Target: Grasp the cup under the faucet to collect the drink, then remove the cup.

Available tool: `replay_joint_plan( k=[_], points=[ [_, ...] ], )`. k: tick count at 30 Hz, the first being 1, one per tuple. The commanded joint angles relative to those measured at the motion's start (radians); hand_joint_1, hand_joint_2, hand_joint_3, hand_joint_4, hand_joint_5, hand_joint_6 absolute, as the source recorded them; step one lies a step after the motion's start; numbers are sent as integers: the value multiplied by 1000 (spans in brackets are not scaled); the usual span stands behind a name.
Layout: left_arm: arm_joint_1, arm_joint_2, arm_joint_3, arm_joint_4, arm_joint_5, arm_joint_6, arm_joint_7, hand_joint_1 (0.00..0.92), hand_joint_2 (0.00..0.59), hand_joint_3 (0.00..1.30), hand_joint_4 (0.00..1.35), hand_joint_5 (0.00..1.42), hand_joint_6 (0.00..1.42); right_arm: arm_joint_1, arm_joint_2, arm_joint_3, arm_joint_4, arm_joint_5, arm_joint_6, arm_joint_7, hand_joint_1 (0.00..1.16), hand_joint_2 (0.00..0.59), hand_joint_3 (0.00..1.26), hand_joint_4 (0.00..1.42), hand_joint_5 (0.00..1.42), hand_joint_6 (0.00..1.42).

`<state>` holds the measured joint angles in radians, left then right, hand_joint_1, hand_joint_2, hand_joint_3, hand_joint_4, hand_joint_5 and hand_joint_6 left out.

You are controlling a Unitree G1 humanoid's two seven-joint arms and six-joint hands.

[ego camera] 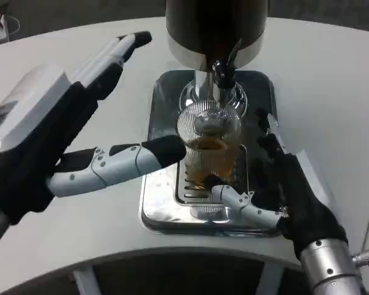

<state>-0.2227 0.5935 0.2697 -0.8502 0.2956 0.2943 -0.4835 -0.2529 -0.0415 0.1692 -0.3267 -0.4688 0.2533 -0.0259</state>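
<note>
Filling under the faucet [222, 72]: a ribbed clear cup [209, 147], part full of amber drink, on the steel drip tray [166, 209].

The cup stands upright on the tray grate, right below the faucet, at the foot of the dark dispenser [215, 27] on the white bench [332, 92]. The right hand [283, 184] wraps the cup from its right, one of its fingers [246, 203] curled across the cup's base, but it is open, not clamped on the cup. The left hand [67, 141] is to the cup's left, fingers apart and holding nothing, every tip well clear of the wall. I'd judge the cup thin plastic: light, easily squashed, now weighted with liquid and likely slippery. Take it low around the ribs, gently, and keep it upright coming off the tray.
</note>
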Motion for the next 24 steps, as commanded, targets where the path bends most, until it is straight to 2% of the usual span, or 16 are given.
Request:
replay_joint_plan(
  k=[1,11,24],
  points=[
    [66,33,20,-5,31,17,-11,0,31,39,0,5,158,8,1,6,-15,19,-9,10,748,238,0,12,75,63],
    [159,56,22,15,64,11,-4,0,31,35,0,3,145,-5,20,5,25,36,-24,-24,751,234,0,12,75,63],
    [244,54,40,-8,91,22,-16,0,27,37,0,2,141,-48,41,6,97,68,-75,-47,755,230,0,20,77,74]
  ],
)
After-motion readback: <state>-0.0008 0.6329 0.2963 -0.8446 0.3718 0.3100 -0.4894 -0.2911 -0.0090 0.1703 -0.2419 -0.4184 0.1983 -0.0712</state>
